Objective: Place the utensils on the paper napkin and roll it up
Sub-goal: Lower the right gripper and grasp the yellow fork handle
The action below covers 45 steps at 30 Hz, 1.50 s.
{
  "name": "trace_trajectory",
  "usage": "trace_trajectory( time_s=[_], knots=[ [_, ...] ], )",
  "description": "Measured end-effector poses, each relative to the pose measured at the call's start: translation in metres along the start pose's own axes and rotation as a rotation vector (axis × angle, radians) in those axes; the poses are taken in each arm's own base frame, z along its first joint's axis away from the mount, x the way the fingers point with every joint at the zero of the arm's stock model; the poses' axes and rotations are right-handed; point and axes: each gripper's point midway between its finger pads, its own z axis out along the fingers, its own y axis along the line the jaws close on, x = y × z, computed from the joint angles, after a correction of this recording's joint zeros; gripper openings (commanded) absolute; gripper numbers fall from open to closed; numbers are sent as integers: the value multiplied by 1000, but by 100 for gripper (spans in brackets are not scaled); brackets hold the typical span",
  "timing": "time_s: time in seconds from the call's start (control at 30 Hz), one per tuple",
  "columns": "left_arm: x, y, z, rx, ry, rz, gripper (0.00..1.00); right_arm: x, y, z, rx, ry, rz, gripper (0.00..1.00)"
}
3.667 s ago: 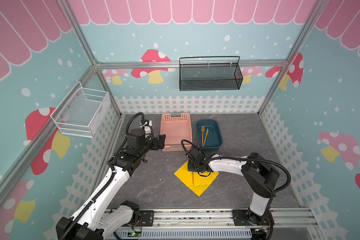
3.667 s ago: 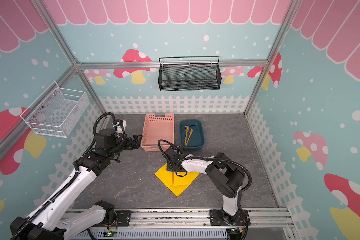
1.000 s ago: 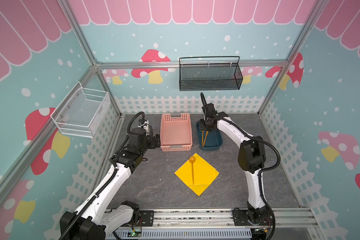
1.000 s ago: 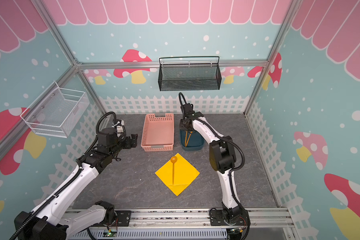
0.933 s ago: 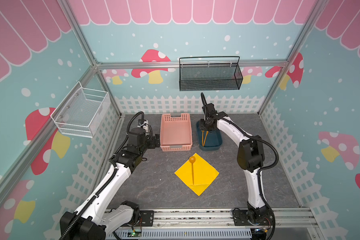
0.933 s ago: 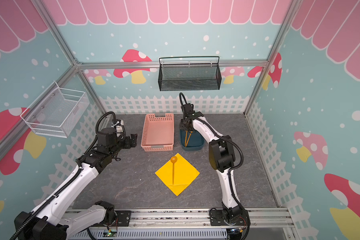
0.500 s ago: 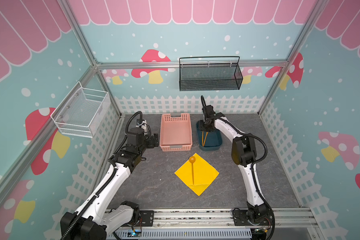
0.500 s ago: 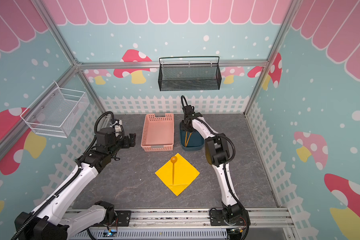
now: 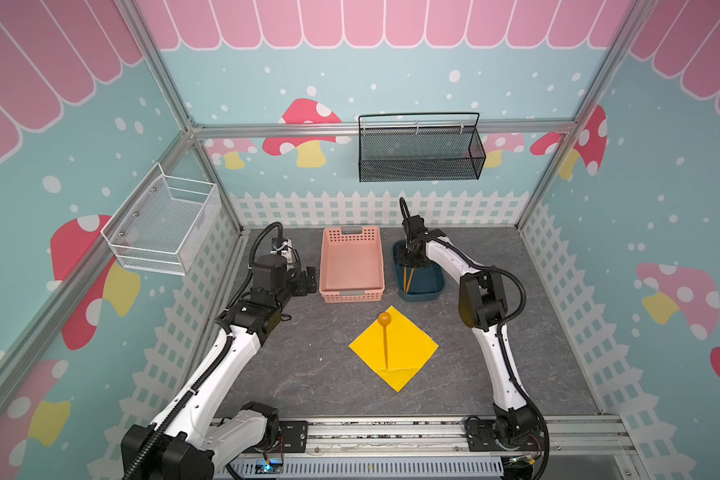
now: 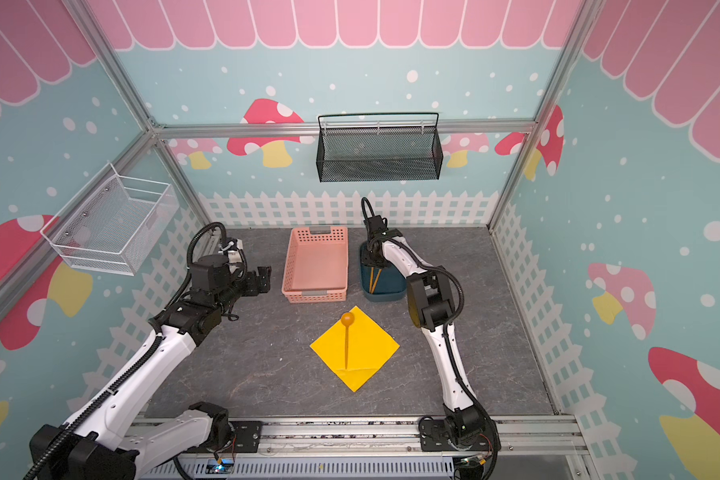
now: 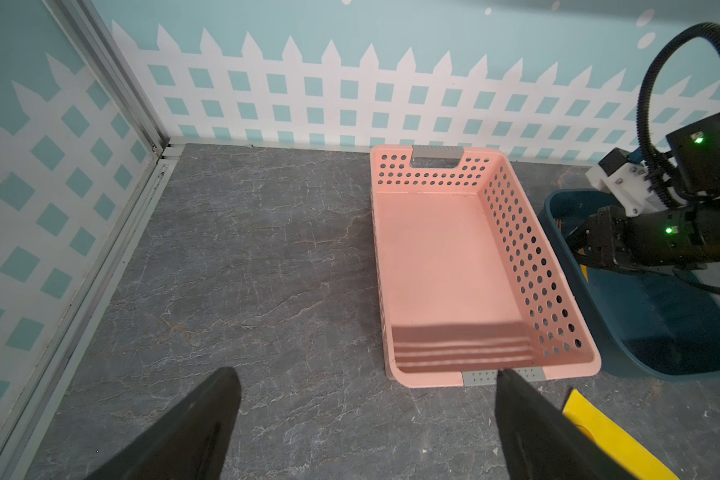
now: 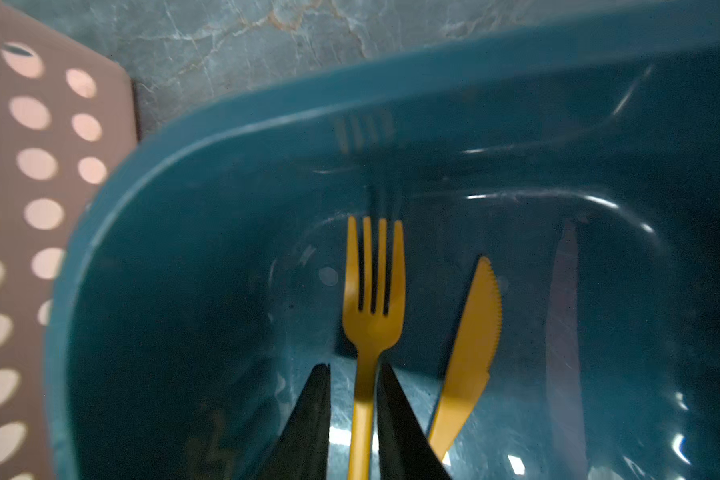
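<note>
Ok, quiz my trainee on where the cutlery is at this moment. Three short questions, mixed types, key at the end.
1. True or false: the spoon lies on the paper napkin.
2. Which pieces lie in the blue bin?
A) the fork and the knife
B) the spoon and the fork
C) nothing at all
3. Fill in the blank: the fingers of the right gripper stand on either side of the ____'s handle.

Key: 1 true; 2 A; 3 fork.
</note>
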Motion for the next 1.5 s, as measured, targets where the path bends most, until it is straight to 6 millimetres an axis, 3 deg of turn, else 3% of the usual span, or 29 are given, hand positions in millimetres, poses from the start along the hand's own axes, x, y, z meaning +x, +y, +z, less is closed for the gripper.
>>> trace_trajectory(
  time_s=[1.5],
  knots=[
    [-1,-1,2,27,1,-29,97,13,-11,-6,57,54,-33,9]
  ],
)
